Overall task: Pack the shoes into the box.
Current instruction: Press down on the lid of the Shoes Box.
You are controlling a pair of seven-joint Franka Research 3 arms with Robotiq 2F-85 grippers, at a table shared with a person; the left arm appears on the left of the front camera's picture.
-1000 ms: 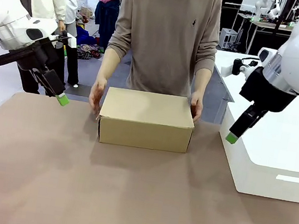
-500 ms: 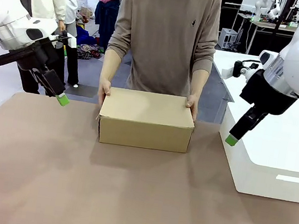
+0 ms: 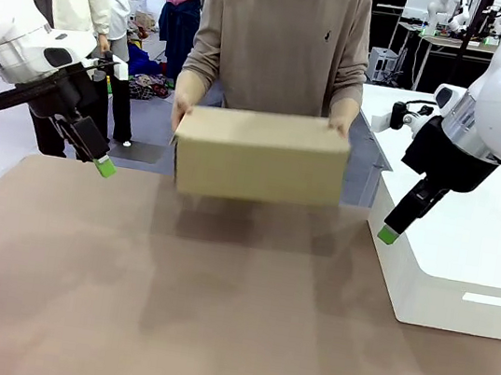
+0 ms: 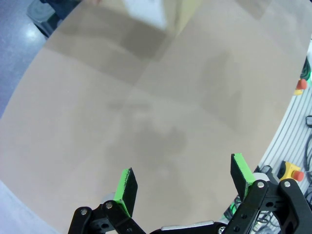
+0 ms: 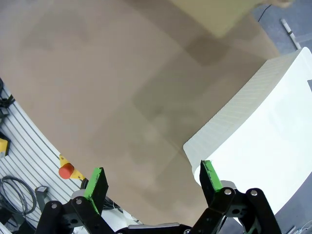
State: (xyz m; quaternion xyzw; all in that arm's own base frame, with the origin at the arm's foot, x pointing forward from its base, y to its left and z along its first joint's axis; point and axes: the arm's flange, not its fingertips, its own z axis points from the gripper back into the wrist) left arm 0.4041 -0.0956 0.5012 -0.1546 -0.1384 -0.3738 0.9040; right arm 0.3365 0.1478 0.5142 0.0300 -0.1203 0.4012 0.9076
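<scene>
Lifted since a moment ago, the box (image 3: 262, 155) is hanging closed above the table (image 3: 213, 314) in the person's hands (image 3: 179, 113). My left claw (image 4: 184, 185) and right claw (image 5: 152, 183) are hovering spread apart, empty. Packing looks done.

Across the lower frame you have the brown table (image 3: 213, 314), its surface bare and marked by soft shadows. At the right edge sits a large white rectangular block (image 3: 450, 274), resting on the table. Top centre, you see a person's grey-brown sweater (image 3: 282, 41); more people stand upper left.
</scene>
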